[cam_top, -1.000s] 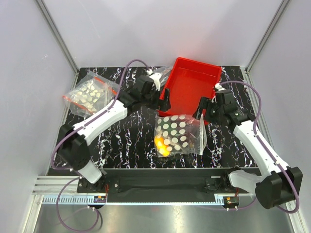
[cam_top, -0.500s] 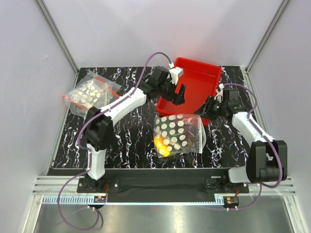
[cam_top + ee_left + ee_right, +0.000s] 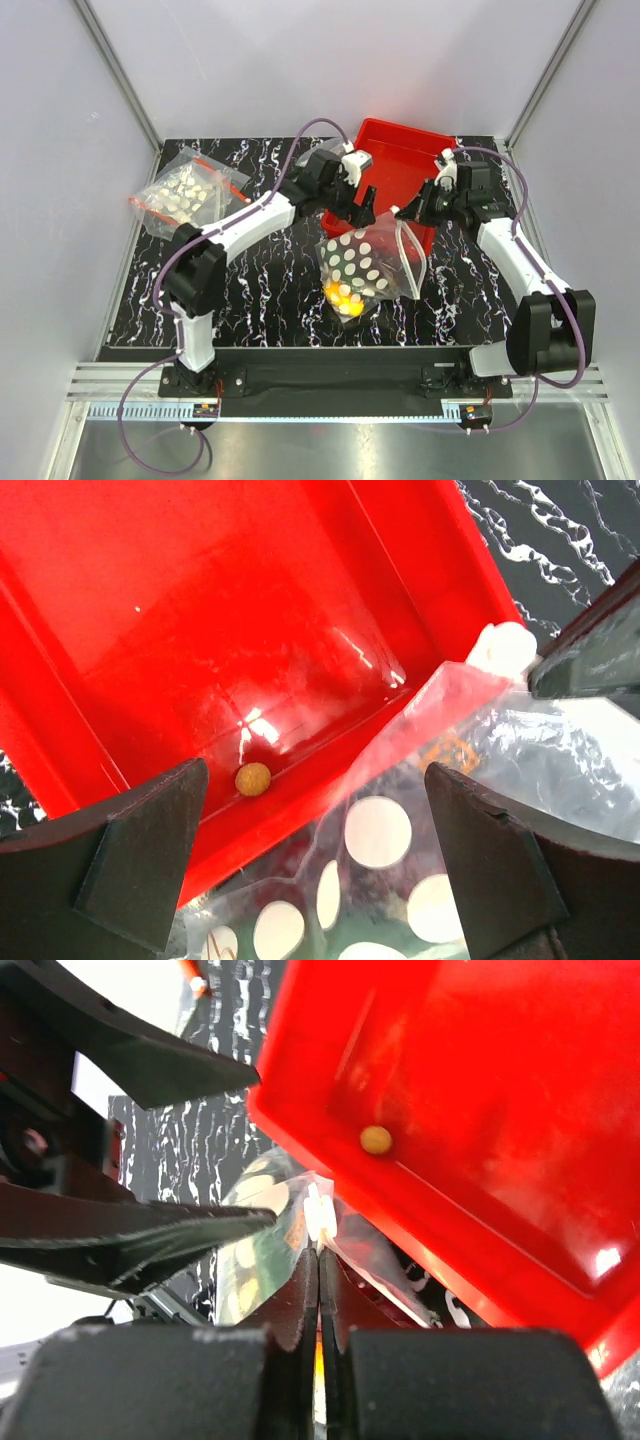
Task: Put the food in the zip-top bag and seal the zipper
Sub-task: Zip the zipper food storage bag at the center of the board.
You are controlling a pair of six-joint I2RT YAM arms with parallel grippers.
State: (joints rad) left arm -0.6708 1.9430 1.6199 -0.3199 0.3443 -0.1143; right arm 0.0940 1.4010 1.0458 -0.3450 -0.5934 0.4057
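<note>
The dotted zip-top bag (image 3: 362, 265) lies in the middle of the table, its mouth end lifted toward the red tray. An orange-yellow fruit (image 3: 345, 296) shows through its near end; green and dark shapes of other food show inside, unclear. My right gripper (image 3: 404, 212) (image 3: 319, 1255) is shut on the bag's mouth edge, just below a white slider tab (image 3: 320, 1210) (image 3: 503, 648) on the zipper (image 3: 420, 715). My left gripper (image 3: 358, 205) (image 3: 315, 780) hangs open over the bag's mouth at the tray's near wall, and nothing sits between its fingers (image 3: 140, 860).
A red tray (image 3: 432, 150) stands at the back right; one small orange ball (image 3: 252, 778) (image 3: 376, 1139) lies in its near corner. A second clear bag (image 3: 185, 195) with pale contents sits at the back left. Both arms crowd the tray's near edge.
My right gripper has shut on the bag's mouth edge. My left gripper swung from above the tray down to the bag's mouth. The bag shifted slightly.
</note>
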